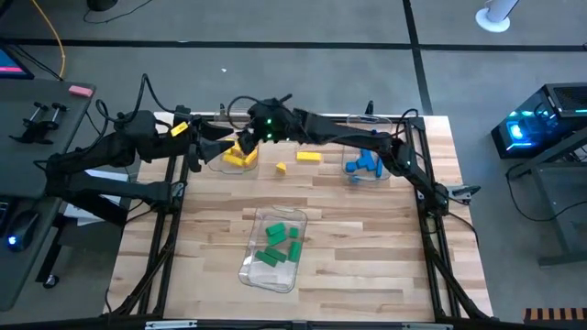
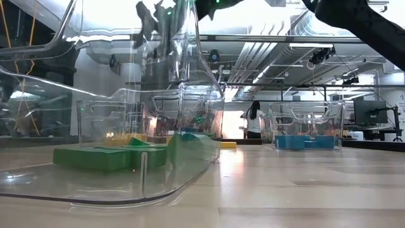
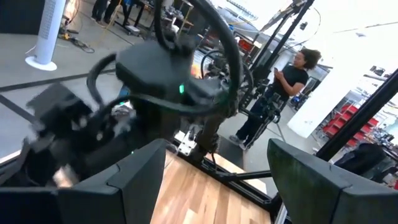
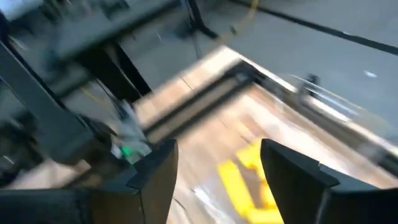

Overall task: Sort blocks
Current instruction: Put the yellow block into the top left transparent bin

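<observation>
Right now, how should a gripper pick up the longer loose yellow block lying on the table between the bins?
Take the yellow block across its short sides at mid-length, coming straight down. It lies flat on the table, clear of both bins, long axis running left-right.

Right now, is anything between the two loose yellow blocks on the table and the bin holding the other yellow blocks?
Nothing visible. The small yellow block and the longer yellow block lie on bare wood right of the yellow bin. The right end effector hovers over that bin, above their path.

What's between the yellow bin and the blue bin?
In the high view, two loose yellow blocks lie on bare wood between the yellow bin and the blue bin: a small one and a longer bar.
</observation>
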